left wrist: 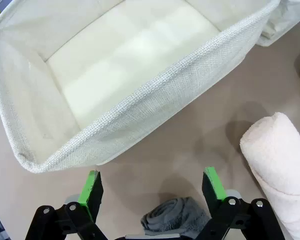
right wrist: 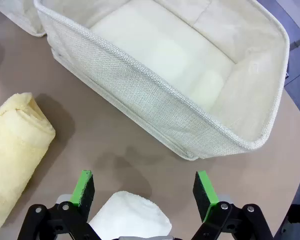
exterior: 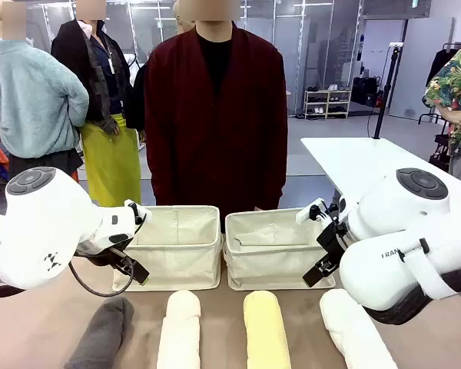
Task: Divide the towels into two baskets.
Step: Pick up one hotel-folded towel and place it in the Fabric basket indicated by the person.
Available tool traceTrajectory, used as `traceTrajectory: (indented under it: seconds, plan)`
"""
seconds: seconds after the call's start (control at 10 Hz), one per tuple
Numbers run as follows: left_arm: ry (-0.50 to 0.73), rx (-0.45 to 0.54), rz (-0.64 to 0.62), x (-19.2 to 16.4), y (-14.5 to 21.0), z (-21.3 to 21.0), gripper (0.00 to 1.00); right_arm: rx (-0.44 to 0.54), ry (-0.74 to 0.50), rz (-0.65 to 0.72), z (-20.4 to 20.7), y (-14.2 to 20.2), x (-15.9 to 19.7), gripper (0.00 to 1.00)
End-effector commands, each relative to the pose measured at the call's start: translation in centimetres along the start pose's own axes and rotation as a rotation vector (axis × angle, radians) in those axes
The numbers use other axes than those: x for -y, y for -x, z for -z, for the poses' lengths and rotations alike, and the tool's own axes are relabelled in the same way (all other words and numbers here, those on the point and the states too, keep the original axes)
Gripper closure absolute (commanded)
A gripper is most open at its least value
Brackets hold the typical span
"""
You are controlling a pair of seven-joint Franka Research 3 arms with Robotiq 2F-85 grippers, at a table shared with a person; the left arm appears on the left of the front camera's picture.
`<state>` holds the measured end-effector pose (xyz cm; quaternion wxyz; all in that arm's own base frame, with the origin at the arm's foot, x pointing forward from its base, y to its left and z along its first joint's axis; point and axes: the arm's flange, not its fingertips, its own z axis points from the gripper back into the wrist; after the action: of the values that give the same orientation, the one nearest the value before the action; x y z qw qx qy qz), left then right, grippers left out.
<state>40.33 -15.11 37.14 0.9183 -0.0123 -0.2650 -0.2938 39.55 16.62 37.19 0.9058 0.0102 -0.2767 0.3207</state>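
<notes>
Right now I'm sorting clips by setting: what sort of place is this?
Probably a robot lab or demo hall, not a home: two white arms at a table with baskets, people standing by, and a shoe shelf on a wide open floor behind.

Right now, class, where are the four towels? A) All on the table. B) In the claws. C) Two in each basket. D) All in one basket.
A: the dark grey towel, cream-peach towel, pale yellow towel and white towel lie on the table; left basket and right basket hold nothing.
</notes>
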Motion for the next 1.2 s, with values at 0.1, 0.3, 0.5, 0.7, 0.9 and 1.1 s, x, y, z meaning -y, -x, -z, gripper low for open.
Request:
traceTrajectory:
  seconds: [0.1,0.3,0.5,0.7,0.9,1.1]
  plan:
    - [0.0,0.0,0.0,0.0,0.0,0.0,0.0,0.0,0.0,0.0,0.0,0.0,0.0,0.0]
    - [0.0,0.0,0.0,0.0,0.0,0.0,0.0,0.0,0.0,0.0,0.0,0.0,0.0,0.0]
    - [0.0,0.0,0.0,0.0,0.0,0.0,0.0,0.0,0.0,0.0,0.0,0.0,0.0,0.0]
    - [0.0,0.0,0.0,0.0,0.0,0.0,0.0,0.0,0.0,0.0,0.0,0.0,0.0,0.0]
    - [0.0,0.0,0.001,0.1,0.0,0.0,0.0,0.0,0.001,-0.001,0.0,0.0,0.0,0.0]
    - [0.121,0.011,-0.015,-0.3,-1.4,-4.0,0.0,0.0,-0.162,0.062,-3.6,-1.4,0.9,0.0]
